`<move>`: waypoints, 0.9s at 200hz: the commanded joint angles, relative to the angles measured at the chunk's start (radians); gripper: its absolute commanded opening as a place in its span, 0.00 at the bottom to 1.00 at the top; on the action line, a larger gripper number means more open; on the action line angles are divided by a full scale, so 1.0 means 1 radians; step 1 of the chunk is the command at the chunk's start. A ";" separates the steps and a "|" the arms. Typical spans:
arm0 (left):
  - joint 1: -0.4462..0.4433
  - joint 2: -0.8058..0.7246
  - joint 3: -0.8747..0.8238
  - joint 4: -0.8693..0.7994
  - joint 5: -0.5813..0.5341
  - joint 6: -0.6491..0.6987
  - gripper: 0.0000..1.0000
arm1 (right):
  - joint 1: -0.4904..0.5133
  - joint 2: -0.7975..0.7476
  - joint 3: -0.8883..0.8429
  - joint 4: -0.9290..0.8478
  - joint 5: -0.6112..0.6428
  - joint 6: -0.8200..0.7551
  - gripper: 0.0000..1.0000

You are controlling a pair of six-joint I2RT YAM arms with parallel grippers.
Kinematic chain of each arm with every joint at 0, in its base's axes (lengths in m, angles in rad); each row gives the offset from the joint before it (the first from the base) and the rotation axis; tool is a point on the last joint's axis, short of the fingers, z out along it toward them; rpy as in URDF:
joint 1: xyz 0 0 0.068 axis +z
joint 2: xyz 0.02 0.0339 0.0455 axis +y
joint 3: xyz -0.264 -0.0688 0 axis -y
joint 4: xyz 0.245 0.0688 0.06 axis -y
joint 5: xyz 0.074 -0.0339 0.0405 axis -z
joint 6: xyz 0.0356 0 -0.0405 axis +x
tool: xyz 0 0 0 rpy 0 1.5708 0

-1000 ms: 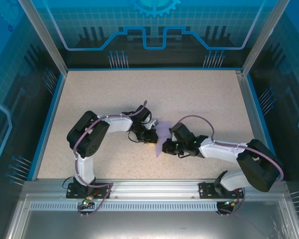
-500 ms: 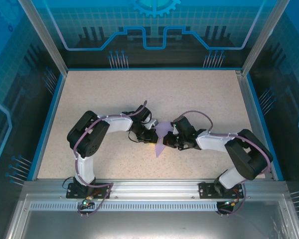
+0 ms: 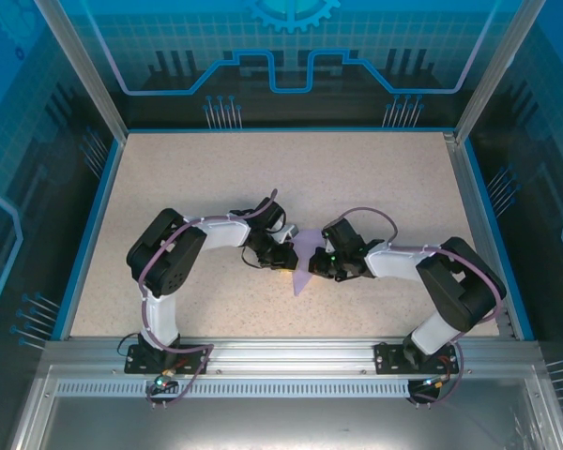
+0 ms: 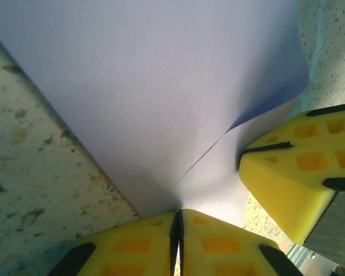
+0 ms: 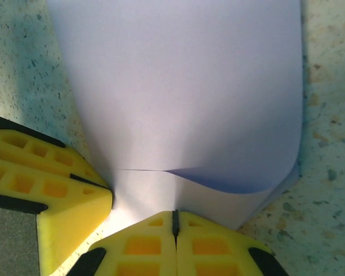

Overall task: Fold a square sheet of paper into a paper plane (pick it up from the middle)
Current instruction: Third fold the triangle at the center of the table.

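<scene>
Speckled beige table (image 3: pixel 263 178) with a blue rim (image 3: pixel 281 130) round it. See-through, blue-printed enclosure panels (image 3: pixel 291 56) stand beyond. A metal rail (image 3: pixel 281 352) runs along the near edge, with both arm bases bolted to it.

Sheet of paper (image 3: pixel 306 253): lavender, at mid-table, a little toward the near side, caught between the two grippers. From above it is broad at the far end and tapers to a point toward the rail. It is partly folded. In the wrist views an upper layer curls over a lower one, its loose edge lifted with shadow under it, and one straight crease line runs in from the curl. In the left wrist view the sheet's left edge cuts a sharp diagonal across the tabletop.

Left gripper (image 3: pixel 286 255): reaches in from the left. Its yellow fingers (image 4: pixel 132 244) are close together but not shut, and the paper's margin runs into the narrow gap between them.

Right gripper (image 3: pixel 319 264): reaches in from the right. Its fingers (image 5: pixel 218 247) are squeezed tight on the sheet. Each wrist camera catches the other gripper's yellow fingertip just beside its own, against the paper, so the two grippers sit close and angled toward each other.

Room to move: both elbows bow outward and both forearms fold in. A wide stretch of tabletop lies between the paper and the far rim. The bands outside each arm are narrower. The strip from the paper's point to the rail is short.
</scene>
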 commanded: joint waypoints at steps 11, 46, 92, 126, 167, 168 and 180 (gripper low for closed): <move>0.004 0.071 -0.021 -0.065 -0.152 0.027 0.13 | -0.018 0.021 -0.001 -0.077 0.068 -0.010 0.05; 0.004 0.044 -0.014 -0.074 -0.132 0.020 0.16 | -0.017 0.026 -0.011 -0.079 0.066 -0.010 0.05; 0.003 -0.043 0.014 -0.097 -0.124 -0.010 0.22 | -0.017 0.033 -0.029 -0.058 0.050 -0.007 0.05; -0.001 -0.108 0.006 -0.119 -0.141 -0.047 0.29 | -0.017 0.040 -0.043 -0.024 0.031 0.007 0.05; -0.013 -0.173 -0.046 -0.091 -0.176 -0.128 0.42 | -0.019 0.038 -0.065 0.025 0.005 0.031 0.05; -0.015 -0.173 -0.047 -0.090 -0.176 -0.131 0.42 | -0.020 0.038 -0.066 0.026 0.004 0.032 0.05; -0.029 -0.187 -0.060 -0.069 -0.175 -0.162 0.44 | -0.021 0.037 -0.075 0.043 -0.002 0.040 0.05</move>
